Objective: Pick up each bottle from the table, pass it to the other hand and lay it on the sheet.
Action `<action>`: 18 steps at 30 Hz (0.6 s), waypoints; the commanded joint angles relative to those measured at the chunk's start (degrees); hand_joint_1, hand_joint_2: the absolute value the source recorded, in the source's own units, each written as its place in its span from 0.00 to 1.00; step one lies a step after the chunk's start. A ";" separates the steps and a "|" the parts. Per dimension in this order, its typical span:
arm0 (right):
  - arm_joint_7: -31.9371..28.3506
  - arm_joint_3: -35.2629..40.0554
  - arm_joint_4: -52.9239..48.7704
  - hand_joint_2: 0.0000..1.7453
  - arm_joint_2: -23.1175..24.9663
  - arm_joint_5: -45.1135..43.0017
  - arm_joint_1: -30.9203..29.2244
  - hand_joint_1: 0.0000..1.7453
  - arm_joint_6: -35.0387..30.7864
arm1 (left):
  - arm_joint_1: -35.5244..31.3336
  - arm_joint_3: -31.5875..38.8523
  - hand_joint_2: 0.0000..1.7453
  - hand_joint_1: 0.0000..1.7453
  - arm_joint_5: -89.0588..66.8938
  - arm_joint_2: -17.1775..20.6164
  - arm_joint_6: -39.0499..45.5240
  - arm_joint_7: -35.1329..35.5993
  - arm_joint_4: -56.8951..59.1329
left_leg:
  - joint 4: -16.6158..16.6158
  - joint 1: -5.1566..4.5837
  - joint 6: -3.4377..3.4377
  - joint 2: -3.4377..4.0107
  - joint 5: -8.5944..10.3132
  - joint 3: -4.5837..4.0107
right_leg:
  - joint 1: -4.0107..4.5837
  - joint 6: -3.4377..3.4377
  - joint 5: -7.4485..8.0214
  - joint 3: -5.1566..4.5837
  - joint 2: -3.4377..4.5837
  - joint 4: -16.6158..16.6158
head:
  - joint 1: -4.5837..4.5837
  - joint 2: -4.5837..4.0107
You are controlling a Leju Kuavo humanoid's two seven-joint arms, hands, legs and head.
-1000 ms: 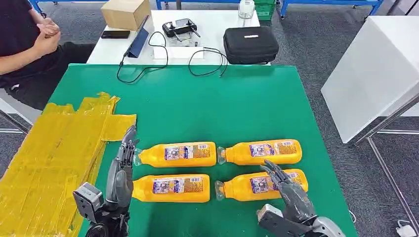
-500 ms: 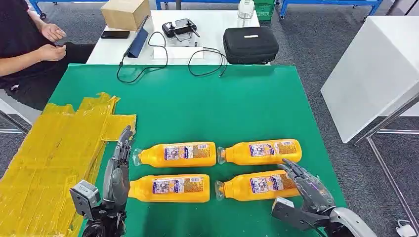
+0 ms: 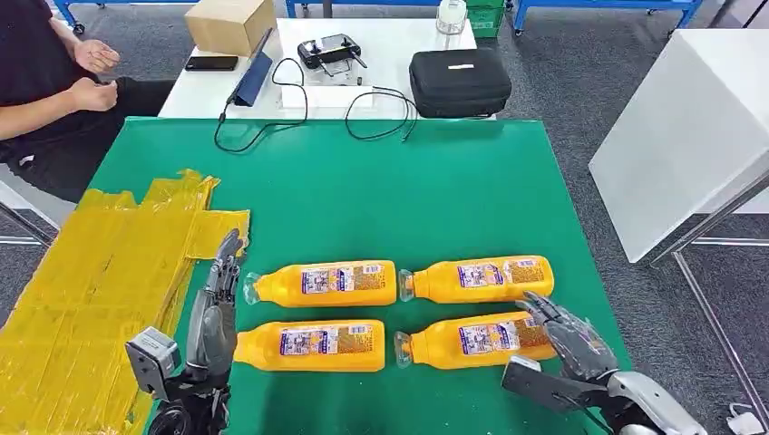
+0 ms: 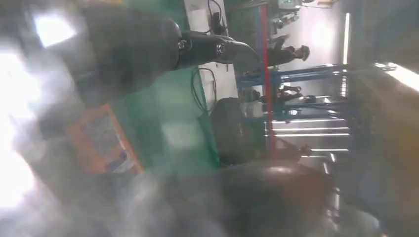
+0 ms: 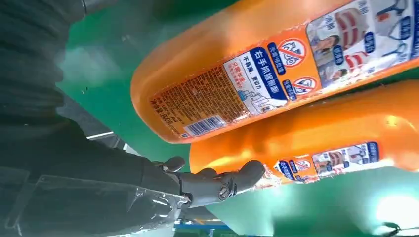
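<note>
Green table standing on grey floor, yellow sheet lying along its left side. Four orange bottles lying flat in two rows: far-left bottle, far-right bottle, near-left bottle, near-right bottle. Right hand hovering at base end of near-right bottle, fingers spread, gripping nothing. Left hand extending flat beside bottle caps, fingers straight, holding nothing. Person sitting far left.

Bare green table beyond bottles
</note>
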 commanded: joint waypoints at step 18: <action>0.99 9.86 12.12 1.00 1.38 4.41 -9.55 0.00 6.86 | -3.25 0.06 0.00 0.00 1.40 -0.11 -0.49 0.93 4.42 | -0.06 0.03 -0.04 0.04 -0.01 0.13 | 0.04 -0.05 0.03 0.14 0.02 -0.09 | 0.00 0.00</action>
